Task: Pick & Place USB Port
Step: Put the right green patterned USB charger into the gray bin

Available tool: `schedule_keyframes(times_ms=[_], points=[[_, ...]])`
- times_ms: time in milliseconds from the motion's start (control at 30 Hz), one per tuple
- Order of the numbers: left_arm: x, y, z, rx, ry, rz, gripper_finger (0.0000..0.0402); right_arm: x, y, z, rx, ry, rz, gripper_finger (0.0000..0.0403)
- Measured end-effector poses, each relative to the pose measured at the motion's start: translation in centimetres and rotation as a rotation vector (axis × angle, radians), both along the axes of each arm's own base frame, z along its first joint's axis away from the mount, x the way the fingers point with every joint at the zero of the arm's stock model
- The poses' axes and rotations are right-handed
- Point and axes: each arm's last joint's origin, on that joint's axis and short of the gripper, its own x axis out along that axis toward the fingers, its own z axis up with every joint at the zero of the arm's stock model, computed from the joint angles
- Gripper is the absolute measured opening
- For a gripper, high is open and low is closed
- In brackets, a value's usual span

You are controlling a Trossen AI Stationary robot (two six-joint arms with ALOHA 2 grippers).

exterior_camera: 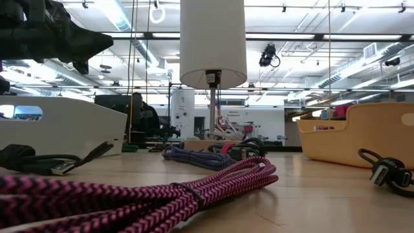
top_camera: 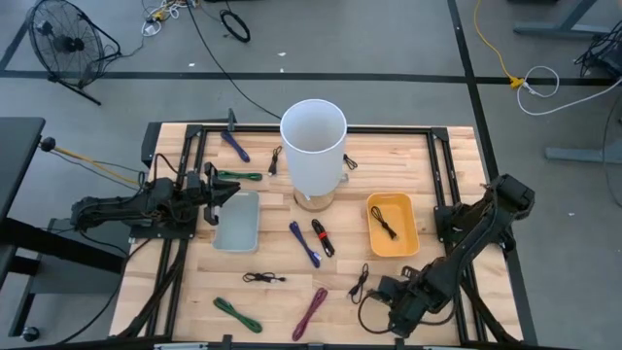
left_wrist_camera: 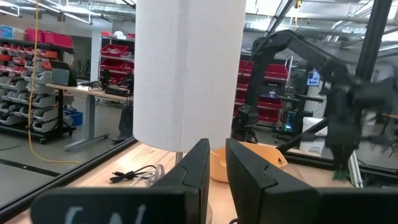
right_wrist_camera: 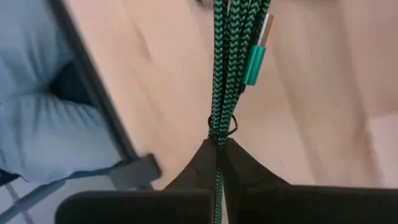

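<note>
At the near edge of the table, the right gripper was seen clamped on a green braided USB cable, gripped at its tied middle with the green plug just beyond the fingers. Farther in, an orange bin holding a black cable was noted on the right. The left gripper was held by the grey tray, fingers a narrow gap apart with nothing between them, and the white cylinder was recorded beyond.
</note>
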Motion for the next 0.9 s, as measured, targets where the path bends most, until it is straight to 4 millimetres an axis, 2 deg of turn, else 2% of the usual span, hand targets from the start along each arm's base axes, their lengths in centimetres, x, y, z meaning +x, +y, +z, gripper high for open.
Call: schedule_keyframes(times_ms=[267, 367, 467, 533, 633, 767, 900], points=[[-0.3, -0.1, 1.1, -0.029, -0.132, -0.054, 0.0058, 0.7, -2.5, 7.1, -0.252, -0.198, 0.031, 0.0001], [-0.1, -0.3, 1.4, -0.016, -0.152, -0.117, 0.0058, 1.7, -3.8, 8.3, -0.319, -0.284, 0.034, 0.0001], [0.4, -0.4, 1.5, -0.032, -0.117, -0.129, 0.0058, 3.0, -5.4, 8.7, -0.384, -0.324, 0.042, 0.0000], [1.0, -0.5, 2.4, -0.041, -0.099, -0.139, 0.0058, 4.0, -6.4, 8.9, -0.418, -0.344, 0.049, 0.0000], [2.2, -0.9, 4.7, -0.013, -0.117, -0.177, 0.0058, 5.4, -7.9, 9.0, -0.446, -0.373, 0.077, 0.0000], [5.1, -1.3, 7.6, 0.051, -0.044, -0.191, 0.0058, 7.0, -9.6, 9.7, -0.484, -0.433, 0.105, 0.0000], [8.9, -1.4, 9.2, 0.073, 0.045, -0.195, 0.0058, 8.2, -11.2, 12.2, -0.544, -0.513, 0.088, 0.0000]])
